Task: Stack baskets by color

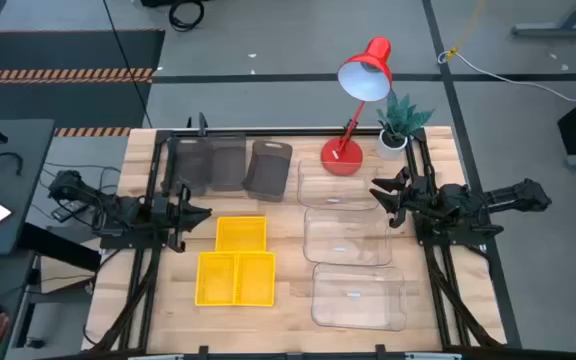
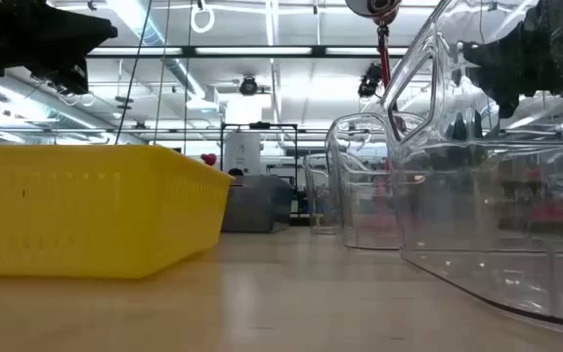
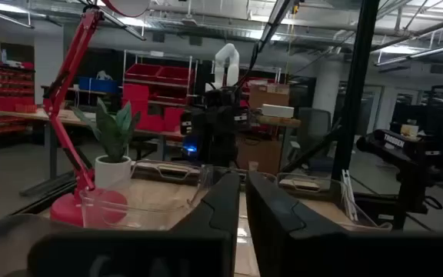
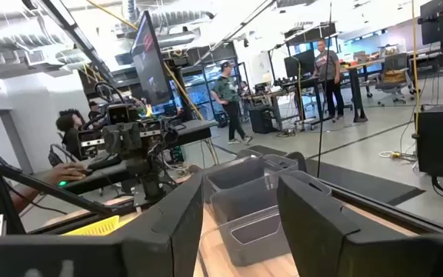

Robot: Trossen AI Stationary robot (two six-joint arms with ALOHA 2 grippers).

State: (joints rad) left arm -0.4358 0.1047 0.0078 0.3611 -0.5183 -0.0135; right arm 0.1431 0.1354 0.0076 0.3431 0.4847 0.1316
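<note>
Three dark-grey baskets (image 1: 230, 165) stand side by side at the table's far left. Three yellow baskets lie nearer: one (image 1: 240, 233) behind, two (image 1: 235, 278) side by side in front. Three clear baskets (image 1: 353, 240) form a row running from far to near on the right. My left gripper (image 1: 203, 212) is shut and hangs level above the table, just left of the far yellow basket. My right gripper (image 1: 378, 195) is open and level, above the right rim of the far clear basket (image 1: 333, 188). Neither gripper holds anything.
A red desk lamp (image 1: 353, 110) and a small potted plant (image 1: 400, 125) stand at the far right, behind the clear baskets. Bare wood lies between the yellow and clear groups and along the near edge. People stand in the room beyond the table.
</note>
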